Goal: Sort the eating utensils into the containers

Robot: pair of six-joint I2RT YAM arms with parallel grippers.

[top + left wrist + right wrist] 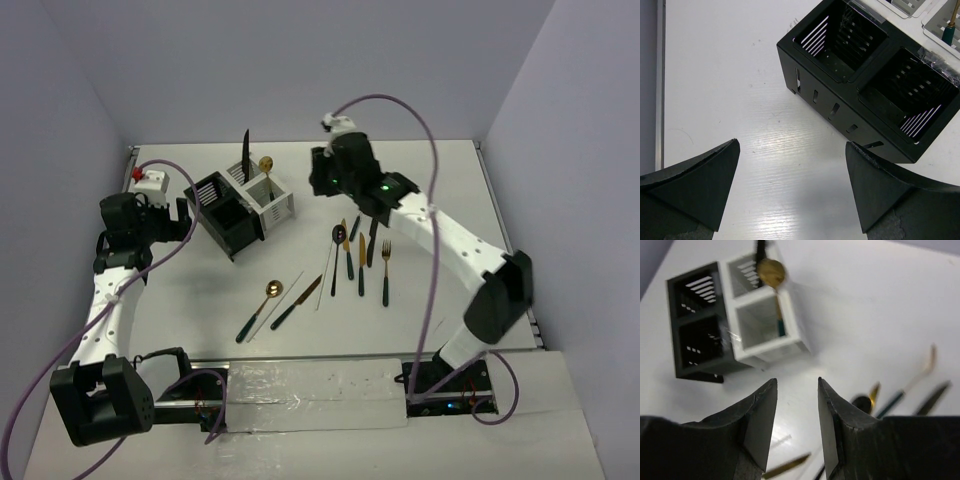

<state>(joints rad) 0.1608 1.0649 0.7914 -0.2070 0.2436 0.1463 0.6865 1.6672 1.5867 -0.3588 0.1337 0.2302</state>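
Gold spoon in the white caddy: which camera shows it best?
Right wrist: the gold spoon, bowl up, handle standing in the white caddy, is closest here. Top external shows it small; left wrist catches only part of its handle.

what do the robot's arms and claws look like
Both arms, left arm and right arm, have white links between chunky black joint housings, with a thin purple cable looping along each. A small green light glows near the right wrist; a red-and-white block sits near the left wrist. The left claw and right claw each have two matte black wedge-shaped fingers.
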